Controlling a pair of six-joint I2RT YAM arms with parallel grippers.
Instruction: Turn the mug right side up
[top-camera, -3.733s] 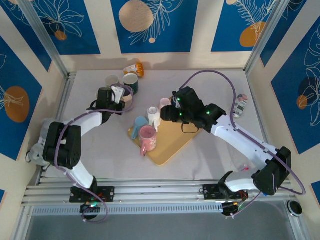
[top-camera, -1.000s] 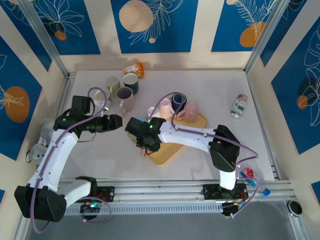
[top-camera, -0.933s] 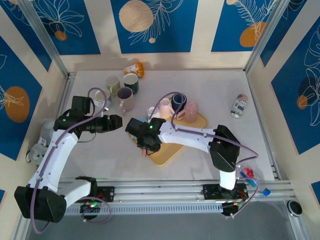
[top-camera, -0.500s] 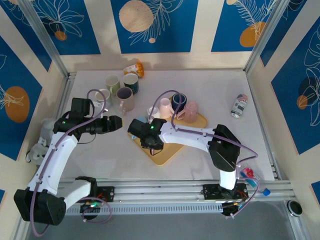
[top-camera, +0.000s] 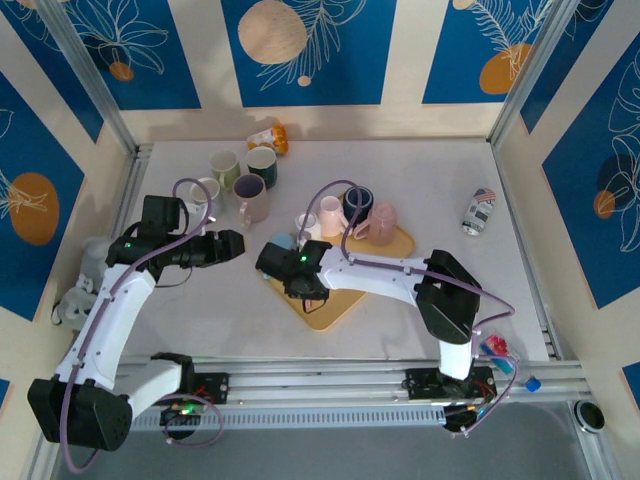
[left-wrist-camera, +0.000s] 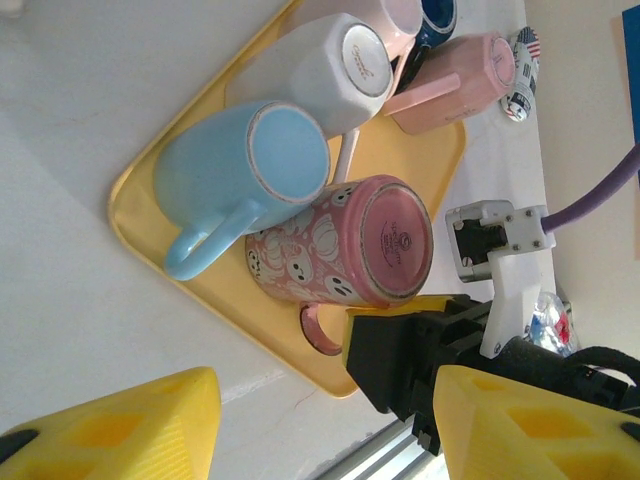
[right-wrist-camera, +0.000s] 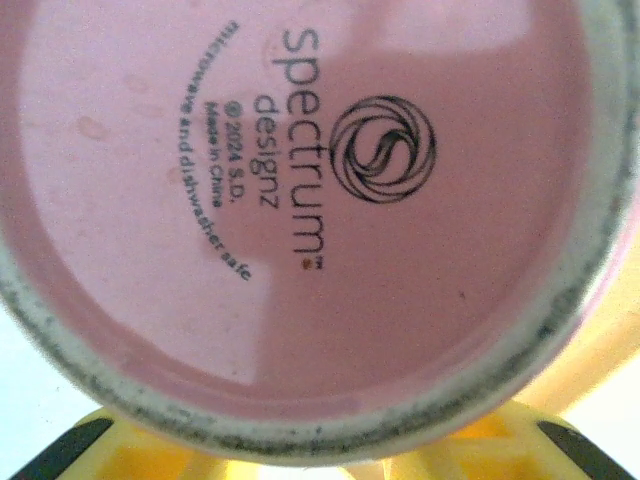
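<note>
The pink mug (left-wrist-camera: 340, 250) with a ghost print stands upside down on the yellow tray (left-wrist-camera: 430, 170), its handle toward the near edge. Its base (right-wrist-camera: 300, 200) sits right under the right wrist camera. My right gripper (top-camera: 300, 275) hangs over it, and one yellow finger (left-wrist-camera: 400, 305) runs down the mug's side by the handle. The fingertips are hidden behind the mug. My left gripper (left-wrist-camera: 320, 430) (top-camera: 228, 245) is open and empty, left of the tray.
A light blue mug (left-wrist-camera: 240, 170) and a white mug (left-wrist-camera: 330, 60) stand upside down next to the pink one. More mugs (top-camera: 357, 203) sit at the tray's far end. Several mugs (top-camera: 250, 195) stand at the back left, and a can (top-camera: 481, 210) lies at the right.
My right arm swung from the back of the tray onto the pink mug, then settled slightly farther over it, and its jaws narrowed. The left arm pulled back and now holds still.
</note>
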